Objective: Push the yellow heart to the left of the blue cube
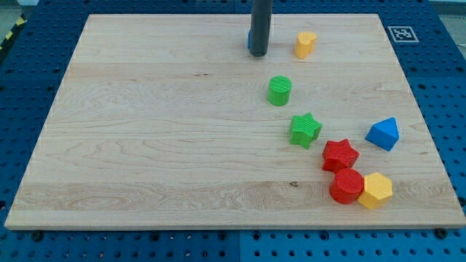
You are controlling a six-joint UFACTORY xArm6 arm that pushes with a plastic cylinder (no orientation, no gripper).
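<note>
My tip [258, 54] stood just left of the yellow heart [306, 44], apart from it, hiding most of the blue cube [249, 40].

The pale, wood-grained counter [160, 145] is showing a yellow heart [306, 44], a green cylinder [279, 91], a green star [305, 130], a red star [340, 154], a red cylinder [346, 186], a yellow hexagonal block [376, 191], a blue triangular block [384, 134] and a dark grey rod [260, 25].
</note>
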